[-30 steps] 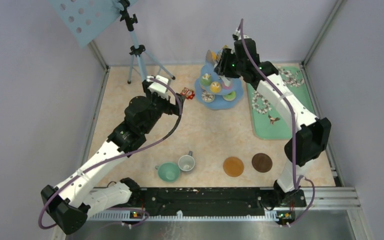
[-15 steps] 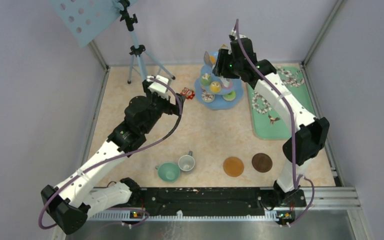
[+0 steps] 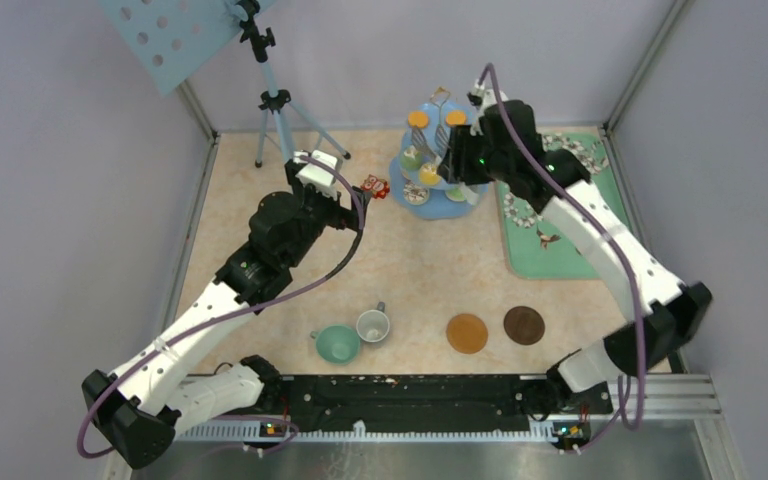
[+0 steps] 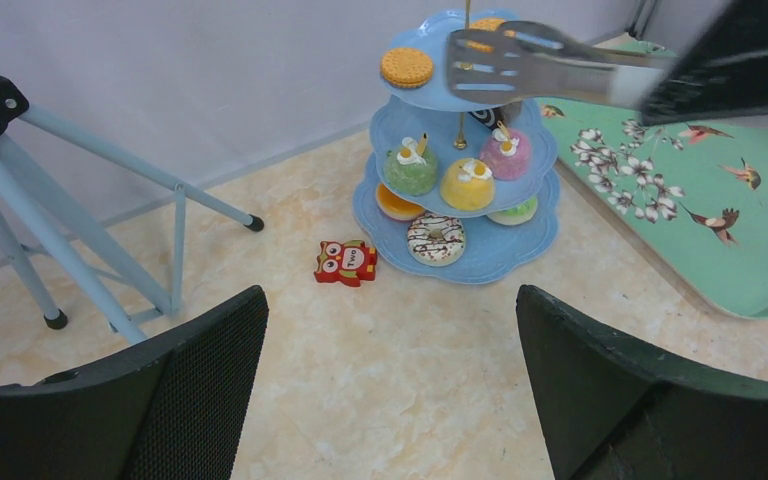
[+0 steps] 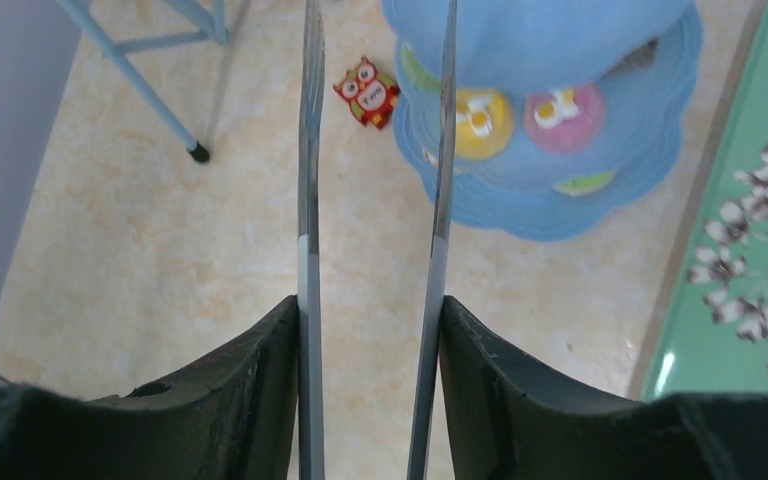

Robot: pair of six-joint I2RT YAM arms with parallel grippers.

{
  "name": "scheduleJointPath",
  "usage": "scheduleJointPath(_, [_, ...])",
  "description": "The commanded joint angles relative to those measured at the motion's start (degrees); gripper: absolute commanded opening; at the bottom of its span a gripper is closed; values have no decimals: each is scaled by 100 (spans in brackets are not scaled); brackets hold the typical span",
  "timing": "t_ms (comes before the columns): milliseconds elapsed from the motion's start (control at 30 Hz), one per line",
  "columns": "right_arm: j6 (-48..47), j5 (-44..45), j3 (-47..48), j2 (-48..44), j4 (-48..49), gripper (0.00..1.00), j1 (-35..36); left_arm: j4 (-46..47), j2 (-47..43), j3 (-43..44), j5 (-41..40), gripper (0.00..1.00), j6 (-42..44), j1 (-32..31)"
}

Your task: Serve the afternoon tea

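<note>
While right claw (image 5: 368, 310) clamps metal tongs (image 5: 308, 270) by three-tier stand (image 5: 550, 215), left claw (image 4: 390, 300) gapes wide, empty.

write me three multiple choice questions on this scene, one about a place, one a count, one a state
1. Where is the red owl?
A) on the table beside the blue stand
B) on the stand's top tier
C) on the stand's bottom tier

2. How many cupcakes sit on the stand's middle tier?
A) one
B) three
C) five

3. What is the right gripper doing?
A) open, holding nothing
B) shut on the owl
C) shut on the tongs

Answers:
1 A, the owl lies on the tabletop beside the bottom rim, not on any tier.
2 B, a green, a yellow and a pink one show in the left wrist view.
3 C, the tongs' two arms run between its fingers in the right wrist view.
</note>
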Motion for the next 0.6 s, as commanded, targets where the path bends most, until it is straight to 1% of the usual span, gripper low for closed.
scheduleJointPath(0, [-513, 231, -1158, -1739, 405, 46, 41, 304, -30, -5, 110, 99, -69, 32])
scheduleJointPath(100, [-574, 595, -1933, -2436, 332, 46, -286, 304, -13, 0, 135, 99, -73, 27])
scheduleJointPath(167, [-571, 486, -2388, -2826, 378, 46, -715, 299, -7, 3, 142, 99, -74, 31])
scheduleJointPath(233, [-552, 404, -2850, -3029, 477, 46, -1251, 299, -3, 4, 159, 99, -84, 26])
scheduleJointPath(333, [-289, 379, -3365, -2906, 382, 46, -2235, 299, -7, 6, 164, 99, -83, 32])
scheduleJointPath(433, [8, 153, -3578, -2411, 141, 46, -3171, 298, -3, 9, 162, 99, -86, 30])
scheduleJointPath(500, [120, 114, -3633, -2089, 14, 45, -3565, 299, 0, 9, 170, 99, -84, 31])
scheduleJointPath(567, [149, 379, -3666, -1966, 7, 46, -3709, 293, 7, 4, 177, 99, -82, 31])
